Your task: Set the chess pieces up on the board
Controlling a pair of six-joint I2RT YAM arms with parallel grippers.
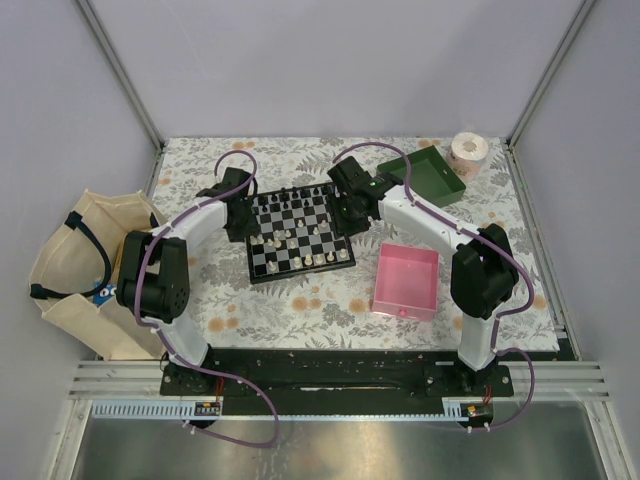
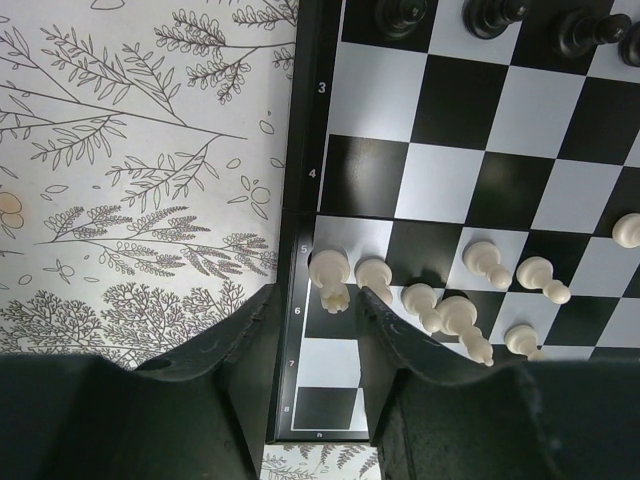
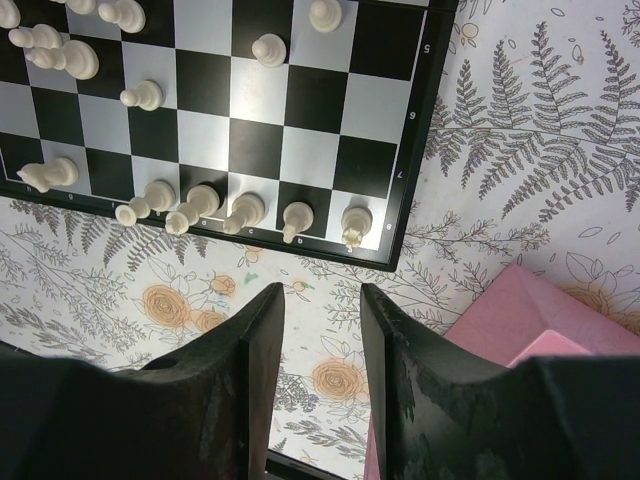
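Pink tray (image 1: 432, 262) sits nearest, off the near right corner of the board (image 1: 300, 272), and nothing shows in it, so I judge the pieces are all out on the squares. White pieces (image 3: 245, 210) line the board's near edge row, while others stand scattered a few rows in, not yet in a pawn line. At the board's left edge the left gripper (image 2: 320, 305) hangs over the border with fingers apart and nothing clamped. One white piece (image 2: 330, 280) stands at the mouth of the gap, likely the next to be taken. Off the board's right edge the right gripper (image 3: 322, 292) hovers over the floral cloth (image 1: 300, 310), fingers apart and empty, probably keeping clear of the other arm. Black pieces (image 2: 490, 15) stand along the board's far rows. Beyond the board's far right corner lie a green tray (image 1: 430, 172) and a paper roll (image 1: 468, 150)
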